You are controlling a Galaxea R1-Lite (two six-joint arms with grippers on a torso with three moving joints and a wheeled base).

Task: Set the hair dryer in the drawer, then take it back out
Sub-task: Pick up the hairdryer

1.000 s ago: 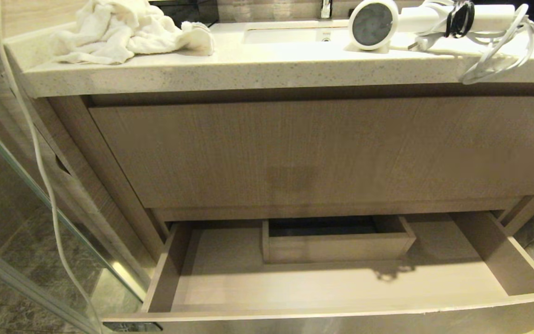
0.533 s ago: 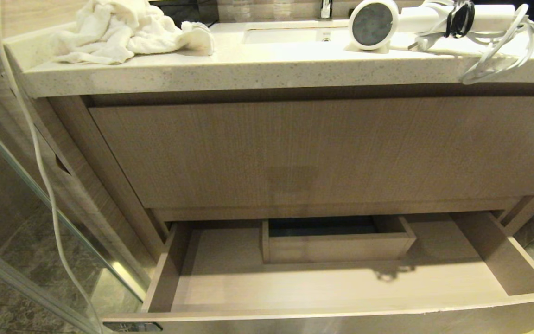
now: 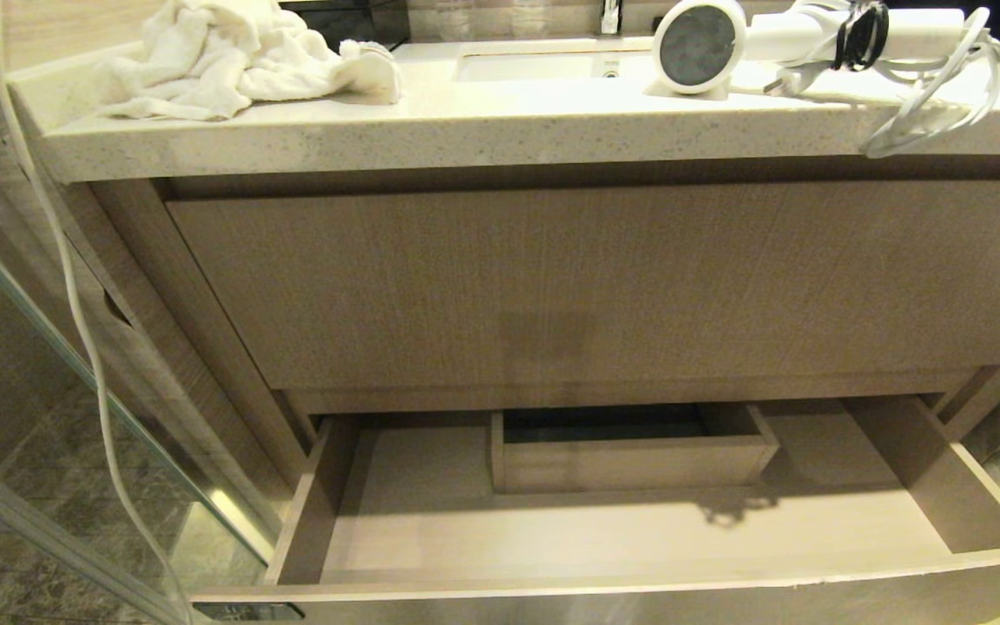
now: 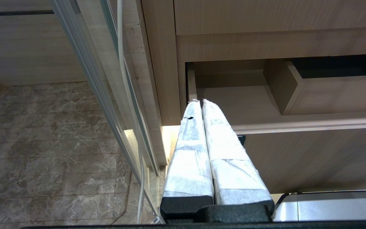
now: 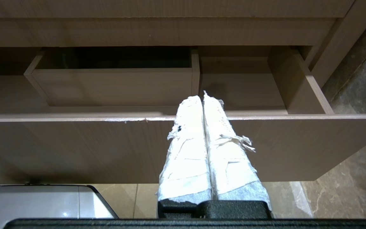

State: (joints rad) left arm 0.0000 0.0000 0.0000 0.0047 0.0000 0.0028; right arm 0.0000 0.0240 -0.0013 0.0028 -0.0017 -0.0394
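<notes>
- Hair dryer [image 3: 760,42] lies on its side on the stone counter [image 3: 430,130], right of the sink [image 3: 535,62], dark round end facing forward, handle pointing right.
- Cord [image 3: 934,95] bundled by a black strap [image 3: 863,35] near the handle; loops hang over the counter's front edge.
- Drawer [image 3: 639,529] pulled out below the counter, nothing lying on its pale floor; a small boxed-off section [image 3: 630,456] sits at the back middle.
- Taller wood front [image 3: 604,286] above the drawer is shut, standing between counter and drawer opening.
- White towel [image 3: 231,56] crumpled on the counter's left end, well apart from the hair dryer.
- Glass panel [image 3: 49,373] with metal frame at left of the cabinet; a thin white cable [image 3: 75,295] hangs down beside it.
- Marble floor tiles [image 4: 43,143] to the left of the cabinet.
- Left gripper [image 4: 201,102] low in front of the drawer's left end, wrapped fingers pressed together, holding nothing.
- Right gripper [image 5: 202,97] low in front of the drawer's right half, wrapped fingers pressed together, holding nothing; tape on them frayed.
- Neither arm shows in the head view.
- Grey robot base [image 5: 43,203] visible under the drawer front.
</notes>
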